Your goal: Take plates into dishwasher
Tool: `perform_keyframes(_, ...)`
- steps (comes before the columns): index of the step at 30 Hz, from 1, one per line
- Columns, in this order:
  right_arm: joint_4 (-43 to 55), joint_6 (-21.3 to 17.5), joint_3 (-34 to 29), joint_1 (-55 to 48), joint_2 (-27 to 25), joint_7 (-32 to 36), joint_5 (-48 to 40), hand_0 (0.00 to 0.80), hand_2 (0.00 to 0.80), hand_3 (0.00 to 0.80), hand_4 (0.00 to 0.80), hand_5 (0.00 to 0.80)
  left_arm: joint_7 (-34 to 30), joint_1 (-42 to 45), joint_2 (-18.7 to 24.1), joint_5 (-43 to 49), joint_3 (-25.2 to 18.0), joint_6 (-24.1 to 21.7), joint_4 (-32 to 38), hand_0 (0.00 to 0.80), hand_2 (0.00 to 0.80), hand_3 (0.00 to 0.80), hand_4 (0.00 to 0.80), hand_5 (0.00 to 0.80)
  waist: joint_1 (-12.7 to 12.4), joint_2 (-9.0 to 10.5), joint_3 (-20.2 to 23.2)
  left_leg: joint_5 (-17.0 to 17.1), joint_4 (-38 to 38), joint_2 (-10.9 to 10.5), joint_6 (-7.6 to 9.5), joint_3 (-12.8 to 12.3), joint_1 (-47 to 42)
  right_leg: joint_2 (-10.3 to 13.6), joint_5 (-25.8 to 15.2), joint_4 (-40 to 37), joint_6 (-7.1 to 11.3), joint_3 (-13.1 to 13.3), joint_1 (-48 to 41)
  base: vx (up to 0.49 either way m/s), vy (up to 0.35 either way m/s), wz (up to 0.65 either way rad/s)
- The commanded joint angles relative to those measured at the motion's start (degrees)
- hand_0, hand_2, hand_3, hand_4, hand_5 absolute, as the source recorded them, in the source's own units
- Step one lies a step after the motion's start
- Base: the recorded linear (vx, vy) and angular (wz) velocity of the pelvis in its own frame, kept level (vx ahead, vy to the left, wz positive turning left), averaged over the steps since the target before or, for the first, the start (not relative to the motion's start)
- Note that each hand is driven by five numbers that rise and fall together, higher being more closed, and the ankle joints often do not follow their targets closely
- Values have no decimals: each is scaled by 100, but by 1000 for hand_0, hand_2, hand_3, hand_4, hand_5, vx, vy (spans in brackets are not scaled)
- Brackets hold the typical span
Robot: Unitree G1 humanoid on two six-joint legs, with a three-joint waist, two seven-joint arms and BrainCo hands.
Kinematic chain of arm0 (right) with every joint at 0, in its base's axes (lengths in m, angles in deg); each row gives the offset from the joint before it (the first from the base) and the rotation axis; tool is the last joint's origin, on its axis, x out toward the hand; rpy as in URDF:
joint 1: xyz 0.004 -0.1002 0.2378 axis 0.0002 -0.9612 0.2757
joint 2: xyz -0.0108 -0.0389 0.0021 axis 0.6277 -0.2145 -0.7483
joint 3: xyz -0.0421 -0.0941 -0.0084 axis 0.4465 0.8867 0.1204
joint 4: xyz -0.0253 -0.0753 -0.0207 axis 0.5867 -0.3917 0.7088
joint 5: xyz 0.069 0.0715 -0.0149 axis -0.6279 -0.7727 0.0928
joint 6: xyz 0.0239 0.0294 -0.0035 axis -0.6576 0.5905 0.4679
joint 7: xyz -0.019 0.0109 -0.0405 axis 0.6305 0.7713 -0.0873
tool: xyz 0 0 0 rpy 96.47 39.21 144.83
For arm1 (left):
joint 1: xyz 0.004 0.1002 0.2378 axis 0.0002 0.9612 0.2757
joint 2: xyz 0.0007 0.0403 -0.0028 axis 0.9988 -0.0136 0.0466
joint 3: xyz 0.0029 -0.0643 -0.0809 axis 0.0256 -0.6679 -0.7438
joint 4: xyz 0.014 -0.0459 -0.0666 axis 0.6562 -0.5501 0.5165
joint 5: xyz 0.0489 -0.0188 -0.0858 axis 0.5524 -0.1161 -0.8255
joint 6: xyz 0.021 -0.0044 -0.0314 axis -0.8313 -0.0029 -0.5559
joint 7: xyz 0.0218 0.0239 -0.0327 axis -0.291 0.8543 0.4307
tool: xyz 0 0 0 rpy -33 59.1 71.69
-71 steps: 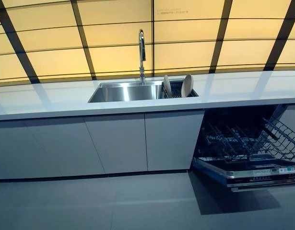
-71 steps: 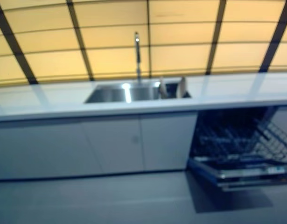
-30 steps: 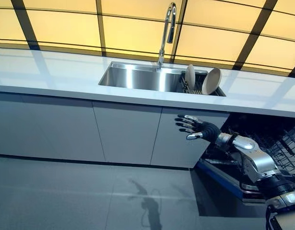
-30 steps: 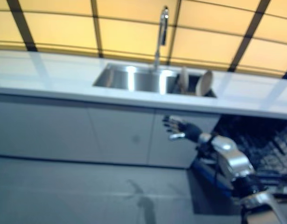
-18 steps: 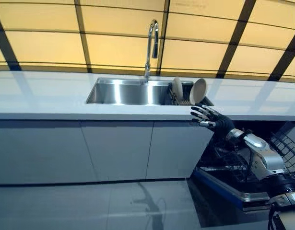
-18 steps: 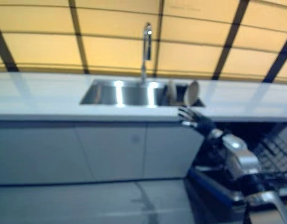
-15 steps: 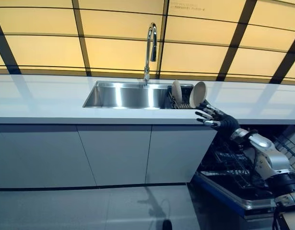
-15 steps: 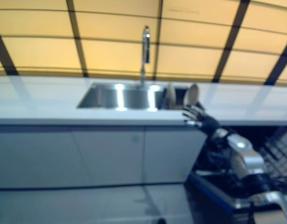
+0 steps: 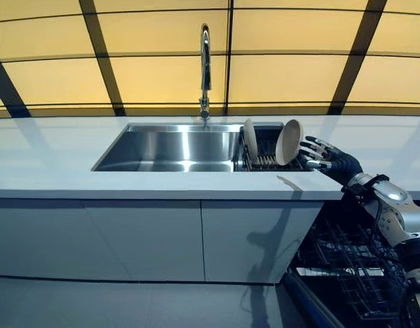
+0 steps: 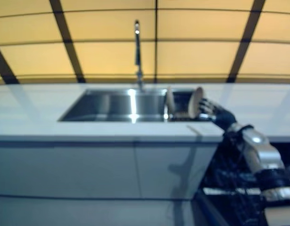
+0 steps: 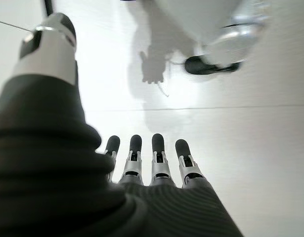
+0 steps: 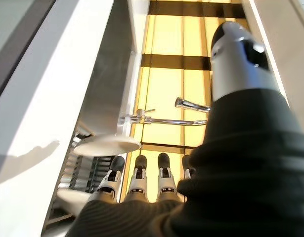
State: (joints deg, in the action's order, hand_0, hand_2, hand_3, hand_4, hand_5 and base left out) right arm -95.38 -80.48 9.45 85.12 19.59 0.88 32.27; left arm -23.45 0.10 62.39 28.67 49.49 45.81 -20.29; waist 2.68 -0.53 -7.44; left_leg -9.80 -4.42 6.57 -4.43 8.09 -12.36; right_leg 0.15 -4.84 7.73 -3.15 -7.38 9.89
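Two beige plates stand on edge, well apart, in the dark rack at the sink's right end, while the dishwasher gapes open, lower right, wire rack exposed.

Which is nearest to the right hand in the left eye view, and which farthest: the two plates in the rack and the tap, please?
From the right hand:
1. Right plate, just beside the fingertips, at the rack's right end.
2. Left plate, farther left in the rack.
3. Tap, behind the sink, farthest.
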Motion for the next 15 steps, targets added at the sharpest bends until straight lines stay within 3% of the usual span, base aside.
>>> perform_keyframes(1, 352, -231, -73, 272, 14, 78, -79, 0, 0, 0, 0, 0, -60, 236, 550, 166, 143, -27, -97, 0, 0, 0, 0, 0, -71, 372, 138, 577, -478, 57, -61, 39, -80, 784, -61, 187, 839, 364, 44, 131, -64, 10)
perform_keyframes(2, 371, -218, -57, 269, 10, 90, -131, 0, 0, 0, 0, 0, -20, 248, 551, 133, 130, -51, -99, 0, 0, 0, 0, 0, -76, 374, 149, 679, -592, 84, -72, 53, -67, 771, -44, 173, 805, 340, 15, 192, -134, 5)
perform_keyframes(3, 455, -217, 39, 225, 76, 79, -51, 0, 0, 0, 0, 0, 107, 284, 512, 83, 30, -168, -185, 0, 0, 0, 0, 0, -113, 452, 167, 1382, -1851, 83, -71, 42, 276, 703, 66, 86, 587, 310, -206, 253, -228, -3)
perform_keyframes(4, 444, -321, 161, 176, 158, 28, 36, 0, 0, 0, 0, 0, 203, 299, 466, 78, -57, -287, -244, 0, 0, 0, 0, 0, -203, 645, 119, 1791, -2961, -192, -20, 75, 948, 771, 123, 28, 434, 364, -407, 294, -274, -19)
perform_keyframes(6, 436, -371, 228, 90, 307, -198, 205, 0, 0, 0, 0, 0, 148, 309, 443, 236, -126, -124, -20, 0, 0, 0, 0, 0, -503, 722, -140, 1874, -4000, -607, 86, -3, 2321, 640, 246, -8, 301, 574, -910, 309, -207, -40)
perform_keyframes(7, 368, -433, 248, 66, 388, -271, 319, 0, 0, 0, 0, 0, 127, 330, 438, 219, -90, -25, 78, 0, 0, 0, 0, 0, -644, 672, -237, 1882, -3758, -821, 124, -141, 2688, 517, 307, -51, 306, 687, -1133, 346, -81, -36)
perform_keyframes(8, 314, -471, 273, 74, 437, -342, 380, 0, 0, 0, 0, 0, 131, 348, 437, 203, -65, -16, 110, 0, 0, 0, 0, 0, -704, 612, -269, 1916, -3390, -842, 132, -176, 2727, 433, 344, -78, 328, 735, -1229, 427, 50, -37)
perform_keyframes(9, 222, -490, 328, 173, 503, -349, 458, 0, 0, 0, 0, 0, 159, 413, 457, 151, -67, -53, 125, 0, 0, 0, 0, 0, -789, 457, -297, 1959, -2227, -616, 147, -247, 2505, 243, 454, -147, 387, 798, -1442, 486, 138, -51)
perform_keyframes(10, 154, -482, 368, 263, 533, -382, 505, 0, 0, 0, 0, 0, 170, 442, 470, 148, -71, -105, 121, 0, 0, 0, 0, 0, -877, 312, -342, 2223, -1298, -389, 95, -394, 2436, 83, 565, -202, 401, 821, -1644, 408, 129, -68)
perform_keyframes(11, 138, -477, 385, 282, 533, -392, 505, 0, 0, 0, 0, 0, 172, 448, 465, 146, -71, -116, 117, 0, 0, 0, 0, 0, -904, 316, -380, 2283, -1114, -376, 79, -440, 2327, 91, 595, -203, 395, 842, -1708, 477, 158, -101)
perform_keyframes(12, 102, -331, 432, 416, 465, -583, 401, 0, 0, 0, 0, 0, 141, 429, 505, 149, -14, -112, 150, 0, 0, 0, 0, 0, -1061, 199, -393, 2772, -331, -322, -79, -362, 2561, -54, 741, -263, 367, 1020, -2019, 357, 112, -98)
perform_keyframes(14, 41, -299, 458, 527, 338, -524, 391, 0, 0, 0, 0, 0, 138, 408, 524, 111, 57, -115, 192, 0, 0, 0, 0, 0, -1158, 217, -371, 2859, 15, -339, -135, -341, 2714, -1, 857, -331, 387, 1150, -2260, 316, 119, -59)
perform_keyframes(15, 12, -274, 463, 569, 239, -454, 349, 0, 0, 0, 0, 0, 158, 396, 503, 86, 73, -127, 206, 0, 0, 0, 0, 0, -1161, 253, -318, 2706, 83, -342, -113, -413, 2698, 99, 885, -392, 444, 1150, -2339, 274, 193, -46)
